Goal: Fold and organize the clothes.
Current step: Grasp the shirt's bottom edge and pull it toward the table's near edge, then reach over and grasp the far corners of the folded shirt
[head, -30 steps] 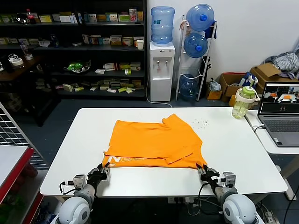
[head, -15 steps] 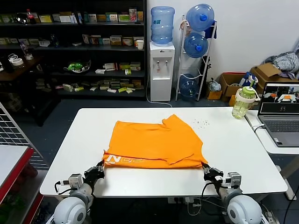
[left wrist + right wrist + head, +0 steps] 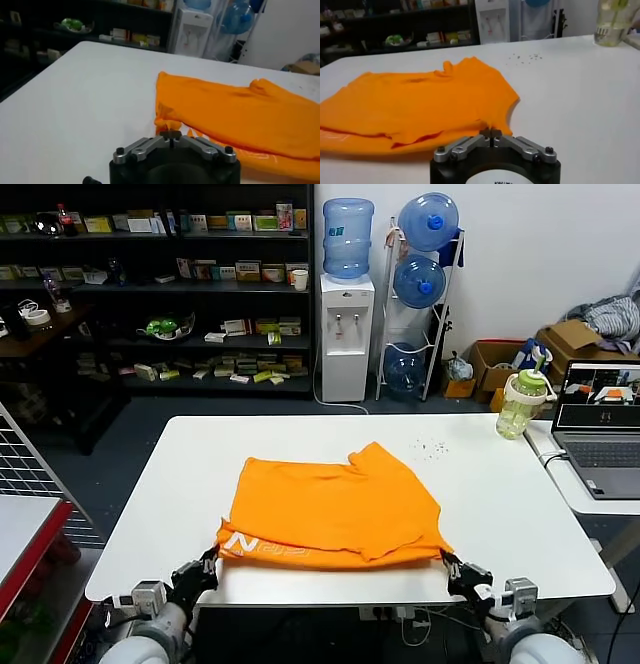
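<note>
Left gripper [image 3: 207, 562] sits at the near edge of the white table [image 3: 150, 514], jaws clamped together on the near-left corner of the orange T-shirt [image 3: 335, 509]. Left wrist view confirms it: fingertips meet with a pinch of orange fabric [image 3: 171, 126] bunched right at them. Right gripper [image 3: 457, 567] mirrors this at the near-right corner, likewise closed on the shirt; right wrist view shows the cloth edge [image 3: 492, 127] drawn into the closed tips.

Shirt lies folded and mostly flat in the middle of the table, closer to the near edge, its front hem stretched between the two grippers. White lettering [image 3: 262, 548] shows along the lower layer near the left corner. A sleeve or collar fold pokes up at the far side.

Off to the right: a green-lidded bottle [image 3: 521, 405] at the far-right table corner and a laptop [image 3: 598, 429] on the adjoining desk, both well apart from the shirt.
</note>
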Motion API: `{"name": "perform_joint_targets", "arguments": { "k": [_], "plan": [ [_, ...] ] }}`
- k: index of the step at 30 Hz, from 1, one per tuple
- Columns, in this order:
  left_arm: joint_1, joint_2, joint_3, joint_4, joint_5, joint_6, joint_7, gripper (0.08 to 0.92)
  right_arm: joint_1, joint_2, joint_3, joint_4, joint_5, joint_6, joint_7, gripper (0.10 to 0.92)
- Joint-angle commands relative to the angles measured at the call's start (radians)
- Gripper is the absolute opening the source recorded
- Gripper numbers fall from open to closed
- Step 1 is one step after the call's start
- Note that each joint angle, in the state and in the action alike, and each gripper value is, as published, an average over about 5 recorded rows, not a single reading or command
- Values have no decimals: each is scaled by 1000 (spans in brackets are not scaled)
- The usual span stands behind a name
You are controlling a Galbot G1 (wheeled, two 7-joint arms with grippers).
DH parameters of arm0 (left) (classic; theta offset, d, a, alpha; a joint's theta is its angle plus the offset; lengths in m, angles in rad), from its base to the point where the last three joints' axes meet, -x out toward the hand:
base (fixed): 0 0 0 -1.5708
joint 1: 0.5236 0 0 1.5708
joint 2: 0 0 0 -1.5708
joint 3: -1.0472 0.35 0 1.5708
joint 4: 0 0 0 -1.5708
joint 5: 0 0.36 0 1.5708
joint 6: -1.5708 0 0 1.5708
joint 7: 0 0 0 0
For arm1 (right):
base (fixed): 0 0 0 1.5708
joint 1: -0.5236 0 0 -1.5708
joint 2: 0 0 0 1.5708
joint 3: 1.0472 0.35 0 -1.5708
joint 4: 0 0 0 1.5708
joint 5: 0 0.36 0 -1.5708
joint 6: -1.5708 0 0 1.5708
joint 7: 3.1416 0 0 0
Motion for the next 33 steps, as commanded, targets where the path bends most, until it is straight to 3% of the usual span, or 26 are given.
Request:
{"name": "perform_joint_targets", "arguments": {
  "k": [1, 4, 7, 13, 17, 20, 26, 29, 33],
  "plan": [
    [204, 16, -6, -110, -2, 21, -20, 90, -173, -18, 34, 61, -11, 7, 12, 124],
    [194, 8, -8, -102, -2, 36, -22, 96, -172, -12, 41, 60, -18, 3, 14, 144],
    [174, 14, -18, -104, -6, 41, -25, 148, -162, -10, 49, 67, -24, 1, 14, 224],
    [83, 54, -67, -115, -63, 59, -41, 337, -81, -36, 69, 75, -4, -6, 14, 397],
    [-55, 69, -87, -71, -106, 56, -22, 459, 91, -41, 40, 42, 25, -12, 22, 518],
    [-210, 60, -43, 25, -106, 35, 9, 545, 328, -18, -32, -52, 48, -30, 41, 605],
    [-556, -29, 95, 318, -87, -6, 100, 727, 745, 67, -232, -379, 53, -35, 62, 772],
    [-665, -75, 159, 469, -55, -18, 145, 794, 905, 127, -319, -568, 34, -26, 36, 814],
    [-774, -132, 229, 639, -34, -20, 199, 821, 1021, 204, -374, -756, -1, -23, -9, 822]
  ]
}}
